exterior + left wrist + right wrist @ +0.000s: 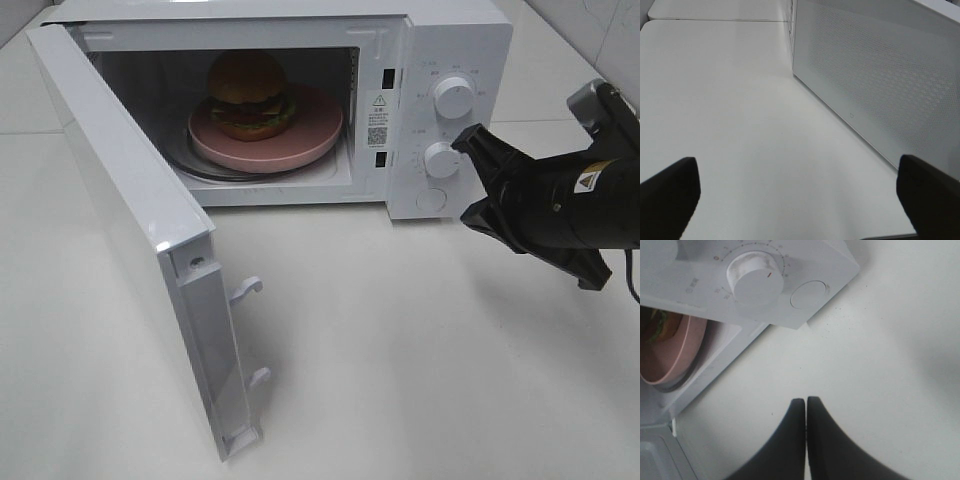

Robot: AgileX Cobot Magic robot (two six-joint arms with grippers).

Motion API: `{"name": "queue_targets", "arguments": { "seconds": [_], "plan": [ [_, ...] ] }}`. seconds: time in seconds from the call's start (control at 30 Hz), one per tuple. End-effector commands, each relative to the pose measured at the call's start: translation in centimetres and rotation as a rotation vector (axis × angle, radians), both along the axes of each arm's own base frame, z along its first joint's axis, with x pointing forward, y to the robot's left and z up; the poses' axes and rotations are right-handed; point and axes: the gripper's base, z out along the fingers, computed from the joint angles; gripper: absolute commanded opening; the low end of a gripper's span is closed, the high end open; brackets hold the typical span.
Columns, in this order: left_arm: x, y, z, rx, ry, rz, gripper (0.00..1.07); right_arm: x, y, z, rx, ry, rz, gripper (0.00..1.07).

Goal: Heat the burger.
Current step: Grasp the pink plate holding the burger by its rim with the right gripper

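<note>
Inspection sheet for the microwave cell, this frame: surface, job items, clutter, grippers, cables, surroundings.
Surface: white table, no spills seen.
Job's things: burger on pink plate inside microwave; door wide open.
Clutter: nothing seen.
Grippers: left gripper open, empty, facing the door's outside; right gripper shut, empty, near lower knob.
Cables: one black lead by the right arm.
Surroundings: pale wall behind.

The right gripper (806, 400), jaws pressed together, hangs over the white table (880, 340) near the microwave (840, 265), whose dial (755, 277) sits at its eleven o'clock with a round button (810, 294) just beside, the pink plate (687, 345) and a sliver of burger (660, 325) at ten.
</note>
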Motion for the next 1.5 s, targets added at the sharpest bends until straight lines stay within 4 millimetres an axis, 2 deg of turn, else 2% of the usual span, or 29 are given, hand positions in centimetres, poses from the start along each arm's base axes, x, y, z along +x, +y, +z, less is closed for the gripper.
{"name": "queue_targets", "arguments": {
  "seconds": [0.03, 0.37, 0.57, 0.9, 0.97, 1.0, 1.03, 1.1, 1.13, 1.17, 1.2, 1.27, 1.33, 1.37, 1.4, 1.5],
  "plan": [
    [0.0, 0.0, 0.1, -0.009, -0.017, 0.001, 1.00, -0.7, -0.2, 0.7, -0.093, 0.005, 0.090, 0.00],
    [0.0, 0.0, 0.1, -0.009, -0.017, 0.001, 1.00, -2.3, -0.4, 1.8, -0.276, 0.065, 0.296, 0.00],
    [0.0, 0.0, 0.1, -0.009, -0.017, 0.001, 1.00, -2.3, 0.0, 3.3, -0.461, 0.135, 0.543, 0.00],
    [0.0, 0.0, 0.1, -0.009, -0.017, 0.001, 1.00, -1.5, -0.7, 6.0, -0.743, 0.158, 0.742, 0.02],
    [0.0, 0.0, 0.1, -0.009, -0.017, 0.001, 1.00, -1.2, -1.1, 6.6, -0.853, 0.142, 0.818, 0.03],
    [0.0, 0.0, 0.1, -0.009, -0.017, 0.001, 1.00, -1.2, -1.1, 6.6, -0.853, 0.142, 0.818, 0.03],
    [0.0, 0.0, 0.1, -0.009, -0.017, 0.001, 1.00, -1.0, -1.1, 7.0, -0.930, 0.111, 0.896, 0.03],
    [0.0, 0.0, 0.1, -0.009, -0.017, 0.001, 1.00, -0.9, -1.1, 7.1, -0.961, 0.094, 0.932, 0.03],
    [0.0, 0.0, 0.1, -0.009, -0.017, 0.001, 1.00, -0.9, -1.1, 7.2, -1.038, 0.052, 1.036, 0.04],
    [0.0, 0.0, 0.1, -0.009, -0.017, 0.001, 1.00, -0.9, -1.1, 7.2, -1.038, 0.052, 1.036, 0.04],
    [0.0, 0.0, 0.1, -0.009, -0.017, 0.001, 1.00, -0.9, -1.1, 7.2, -1.109, 0.008, 1.134, 0.05],
    [0.0, 0.0, 0.1, -0.009, -0.017, 0.001, 1.00, -0.8, -1.1, 7.3, -1.148, -0.016, 1.187, 0.05],
    [0.0, 0.0, 0.1, -0.009, -0.017, 0.001, 1.00, -0.8, -1.0, 7.3, -1.260, -0.080, 1.344, 0.06],
    [0.0, 0.0, 0.1, -0.009, -0.017, 0.001, 1.00, -0.8, -1.0, 7.3, -1.260, -0.080, 1.344, 0.06],
    [0.0, 0.0, 0.1, -0.009, -0.017, 0.001, 1.00, -0.8, -1.0, 7.3, -1.325, -0.118, 1.436, 0.07],
    [0.0, 0.0, 0.1, -0.009, -0.017, 0.001, 1.00, -0.8, -1.0, 7.3, -1.410, -0.173, 1.555, 0.09]
  ]
}}
